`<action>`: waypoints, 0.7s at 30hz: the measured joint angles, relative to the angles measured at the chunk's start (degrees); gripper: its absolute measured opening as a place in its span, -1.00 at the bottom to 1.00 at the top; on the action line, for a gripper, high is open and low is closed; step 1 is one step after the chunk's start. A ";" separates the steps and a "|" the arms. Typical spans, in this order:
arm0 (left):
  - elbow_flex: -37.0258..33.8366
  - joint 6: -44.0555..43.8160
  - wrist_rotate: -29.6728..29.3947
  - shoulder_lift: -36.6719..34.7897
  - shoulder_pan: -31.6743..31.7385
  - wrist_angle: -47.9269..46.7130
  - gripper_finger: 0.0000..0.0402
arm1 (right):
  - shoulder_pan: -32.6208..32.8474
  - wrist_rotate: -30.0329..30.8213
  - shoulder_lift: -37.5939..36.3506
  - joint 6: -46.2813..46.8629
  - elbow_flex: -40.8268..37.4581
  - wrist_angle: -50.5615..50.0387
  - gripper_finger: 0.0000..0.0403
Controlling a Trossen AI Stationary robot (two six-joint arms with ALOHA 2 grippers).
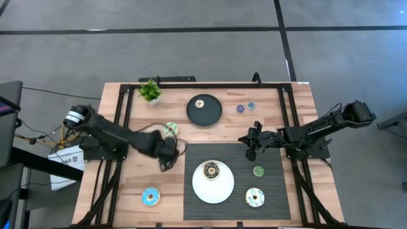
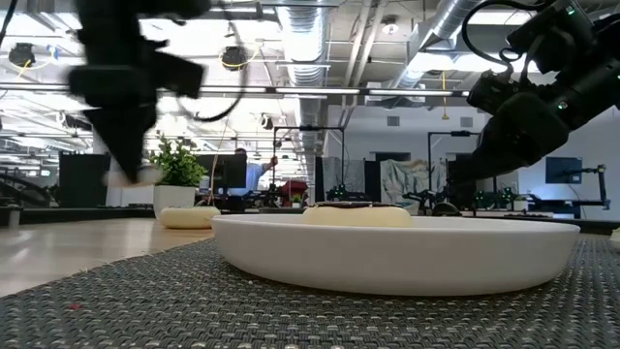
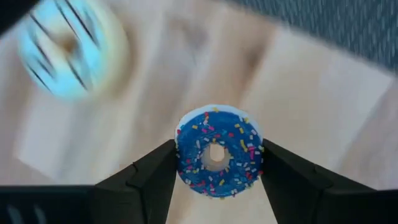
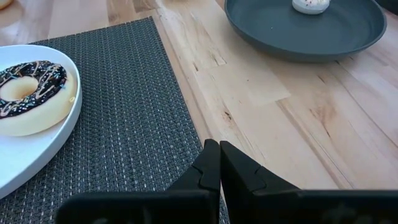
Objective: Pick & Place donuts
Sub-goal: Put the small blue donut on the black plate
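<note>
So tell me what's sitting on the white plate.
One donut with brown icing lies flat near the rim of the white plate, hole facing up. Nothing else shows on the plate. The spot directly beneath the donut is covered, so it cannot be checked.

No text, label, brand, number or sign can be read anywhere.
</note>
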 joint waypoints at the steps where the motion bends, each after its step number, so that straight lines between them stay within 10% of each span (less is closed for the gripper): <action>1: 1.01 3.02 -0.49 0.00 1.88 0.16 0.04 | 0.02 0.00 0.00 0.00 0.00 0.10 -0.99; 21: 24.70 48.92 -0.85 20.15 33.22 16.27 0.04 | 0.02 0.02 0.00 -0.02 -0.02 2.78 -0.99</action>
